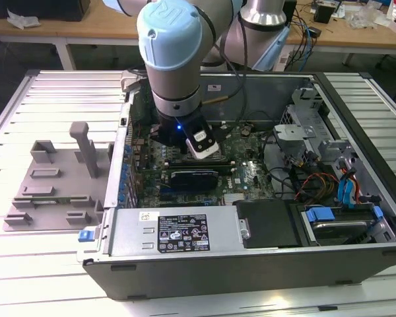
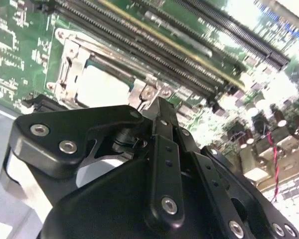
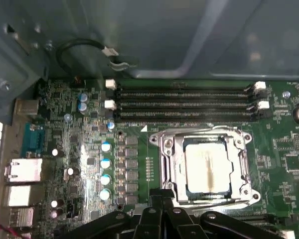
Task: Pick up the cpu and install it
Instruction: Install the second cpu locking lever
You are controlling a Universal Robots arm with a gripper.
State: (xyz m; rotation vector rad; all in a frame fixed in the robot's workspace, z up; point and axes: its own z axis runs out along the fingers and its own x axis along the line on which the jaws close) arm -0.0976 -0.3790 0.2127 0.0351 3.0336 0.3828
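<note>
The cpu (image 3: 207, 164) is a silvery square chip lying flat inside the open metal socket frame (image 3: 165, 149) on the green motherboard (image 3: 70, 124). In the second wrist view the cpu (image 2: 102, 87) shows pale and bright just beyond my fingertips. My gripper (image 3: 162, 196) hovers close above the board beside the socket's edge, its black fingers (image 2: 159, 114) drawn together with nothing between them. In the exterior view the arm's wrist (image 1: 178, 115) reaches down into the open computer case (image 1: 251, 251).
Several long memory slots (image 3: 184, 102) run beside the socket. A grey fixture tray (image 1: 53, 185) with upright posts lies at the exterior view's left, outside the case. The power supply (image 1: 178, 231), drive bays (image 1: 343, 218) and loose cables (image 1: 310, 178) crowd the case's near and right sides.
</note>
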